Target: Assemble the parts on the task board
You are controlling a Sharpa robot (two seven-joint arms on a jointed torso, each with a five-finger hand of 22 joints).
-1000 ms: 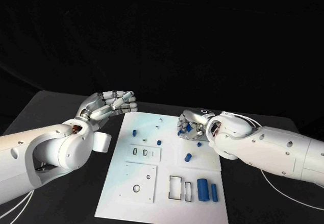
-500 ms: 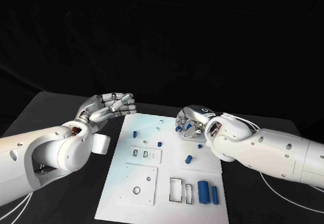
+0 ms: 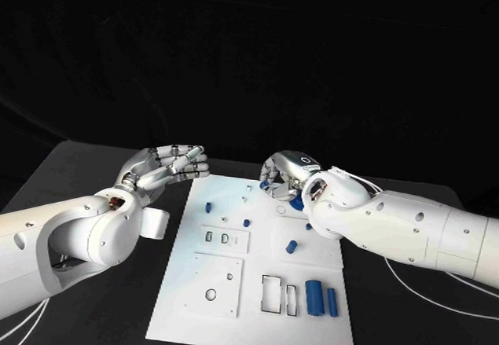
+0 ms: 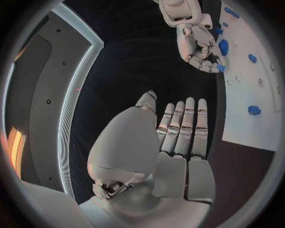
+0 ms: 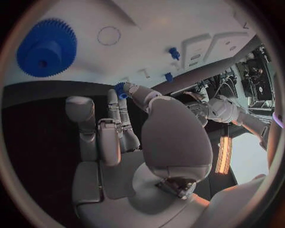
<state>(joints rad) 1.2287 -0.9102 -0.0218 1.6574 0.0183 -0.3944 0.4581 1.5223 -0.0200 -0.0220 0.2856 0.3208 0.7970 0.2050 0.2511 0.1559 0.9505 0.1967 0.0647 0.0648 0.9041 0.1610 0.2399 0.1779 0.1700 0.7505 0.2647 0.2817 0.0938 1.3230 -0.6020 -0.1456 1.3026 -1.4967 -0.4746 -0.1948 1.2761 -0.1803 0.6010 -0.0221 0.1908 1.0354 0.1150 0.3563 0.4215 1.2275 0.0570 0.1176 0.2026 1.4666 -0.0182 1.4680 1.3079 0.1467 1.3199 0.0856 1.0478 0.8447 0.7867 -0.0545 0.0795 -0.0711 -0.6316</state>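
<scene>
Right hand (image 3: 289, 180) pinches a small blue part (image 5: 121, 89) over the board's (image 3: 253, 299) far edge; left hand (image 3: 168, 164) is empty beside it.

Your right wrist view shows what the head view hides: the part clamped at the fingertips, and a blue gear (image 5: 46, 48) lying on the board just beyond them. Your left hand hangs over the bench (image 3: 79, 170), fingers straight and together, holding nothing. Nearer you than the right hand, two blue bars (image 3: 321, 296) lie beside a rectangular slot (image 3: 278, 291).
</scene>
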